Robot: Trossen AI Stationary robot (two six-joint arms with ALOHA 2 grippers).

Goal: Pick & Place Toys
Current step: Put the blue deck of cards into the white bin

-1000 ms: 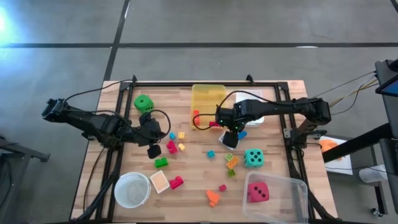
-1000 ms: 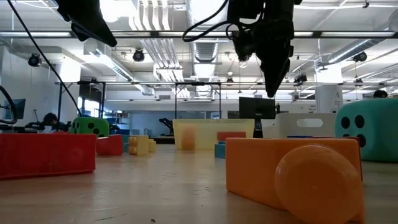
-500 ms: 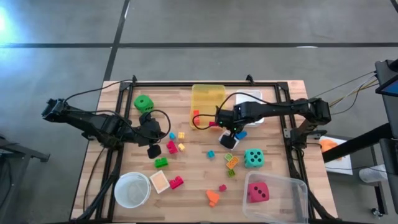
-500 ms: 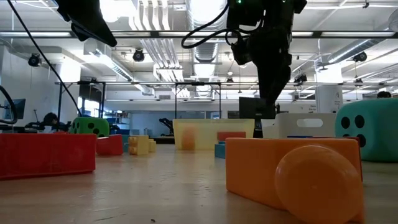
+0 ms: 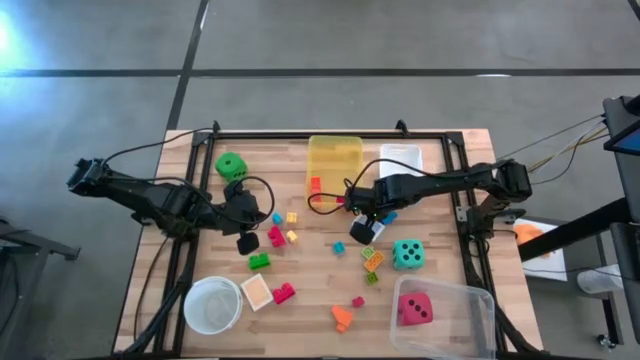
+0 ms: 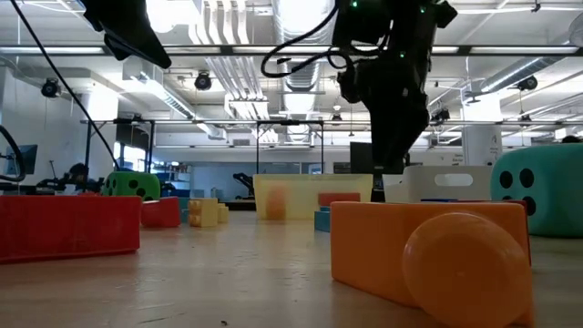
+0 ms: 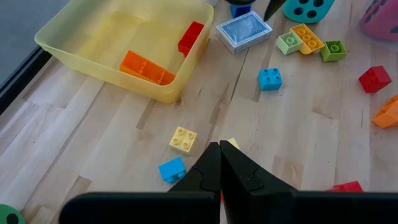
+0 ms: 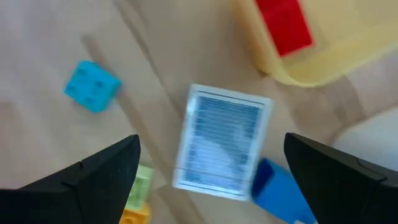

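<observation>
Pale wood desk (image 5: 310, 275) seen from above, black frame round it, two dark arms reaching in from left & right edges.

Right gripper (image 8: 211, 186) hangs above the desk centre, just right of the yellow bin (image 5: 334, 155), fingers spread wide, nothing held. Directly below it, between the fingers in the wrist view, lies a flat blue-striped white card (image 8: 221, 142). A blue block (image 8: 278, 185) touches one corner of the card; a light-blue block (image 8: 91, 86) lies apart on its other side.

Left gripper (image 7: 219, 171) sits over the left-centre of the desk, fingers pressed together, holding nothing visible. Just beyond its tips: a yellow block (image 7: 183, 139) & a blue block (image 7: 171, 170).

Yellow bin at the back edge, middle, holds a red block (image 7: 190, 38) & an orange block (image 7: 146, 68). White bin (image 5: 400, 160) just right of it.

Dice: green die (image 5: 230, 165) near back-left corner; teal die (image 5: 407, 253) right of centre; pink-red die (image 5: 415, 308) inside the clear bin (image 5: 470, 295) at front-right corner.

White bowl (image 5: 212, 305) at front-left corner, a small tray (image 5: 257, 292) touching its right side.

Loose blocks across the middle: green (image 5: 259, 261), pink (image 5: 283, 293), orange (image 5: 342, 318) near front edge, small red (image 5: 358, 301), orange & green cluster (image 5: 372, 262) left of the teal die.
</observation>
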